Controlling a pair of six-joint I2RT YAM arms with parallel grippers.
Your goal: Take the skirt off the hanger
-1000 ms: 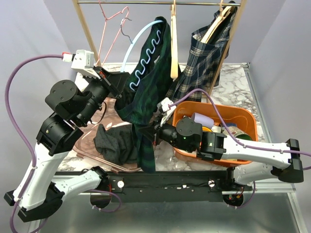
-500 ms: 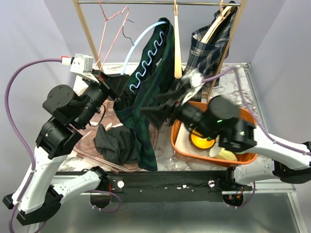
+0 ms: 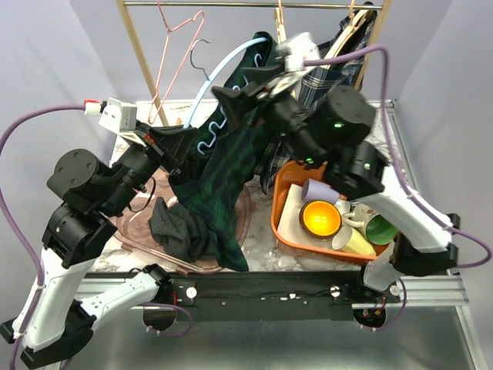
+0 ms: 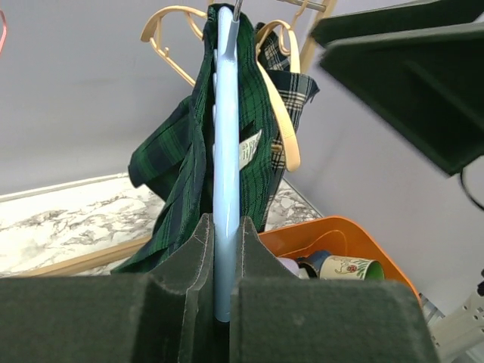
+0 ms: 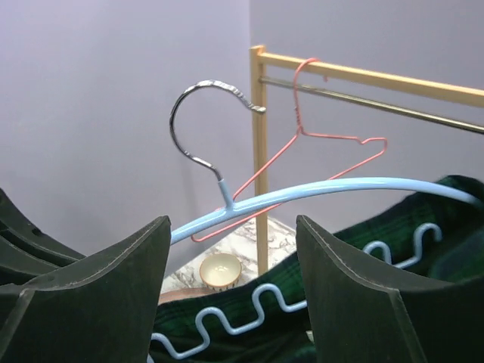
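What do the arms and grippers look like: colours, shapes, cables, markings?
White shells on the lower links, black round joints above, on left arm and right arm. A purple cable loops off each. A white box with a red plug tops the left wrist; green lights glow on the right arm. The left gripper and right gripper have dark, wedge-shaped fingers. No lettering readable.

white links (image 3: 54,287), black joints (image 3: 75,173), purple cables (image 3: 347,51)
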